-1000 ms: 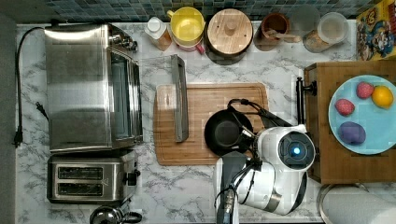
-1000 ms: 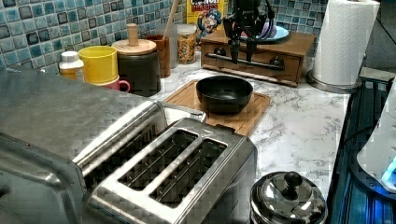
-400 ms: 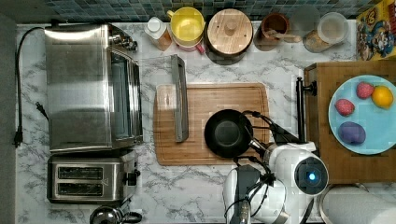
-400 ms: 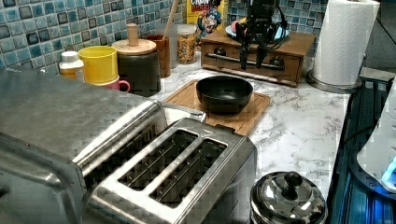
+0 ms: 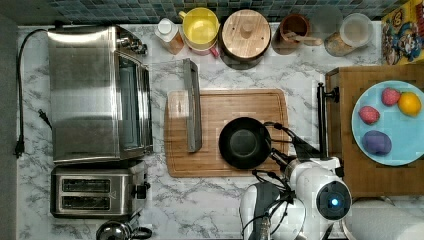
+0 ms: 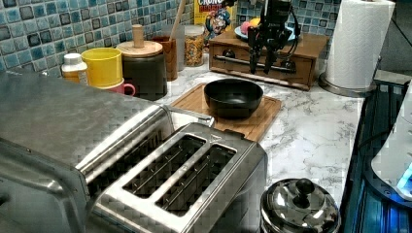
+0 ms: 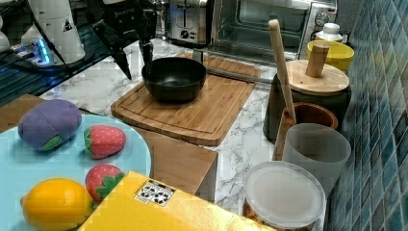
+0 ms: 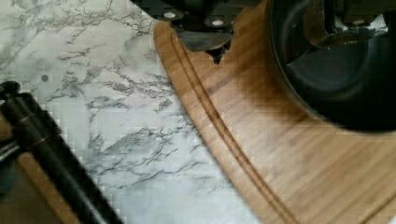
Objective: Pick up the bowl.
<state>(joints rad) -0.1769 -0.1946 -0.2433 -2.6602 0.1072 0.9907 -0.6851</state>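
Note:
The matte black bowl [image 5: 245, 142] sits upright on the wooden cutting board [image 5: 225, 105], near the top view's right end of it. In the left view the bowl [image 6: 233, 97] lies in front of my gripper [image 6: 261, 65], which hangs open above the bowl's far rim. In the right view the gripper [image 7: 138, 67] stands at the rim of the bowl [image 7: 174, 77]. The wrist view puts one finger over the dark inside of the bowl [image 8: 345, 79] and the other over the bare board [image 8: 280, 140]. Nothing is held.
A toaster oven [image 5: 95, 92] and a toaster [image 5: 95, 192] stand at the top view's left. The toaster oven's open door reaches out over the board. A yellow cup [image 5: 200, 25] and jars line the back. A wooden box [image 5: 350, 165] carries a blue plate [image 5: 400, 135] of fruit.
My gripper has come down toward the bowl's rim, and the arm has shifted toward the top view's bottom. The bowl has stayed put.

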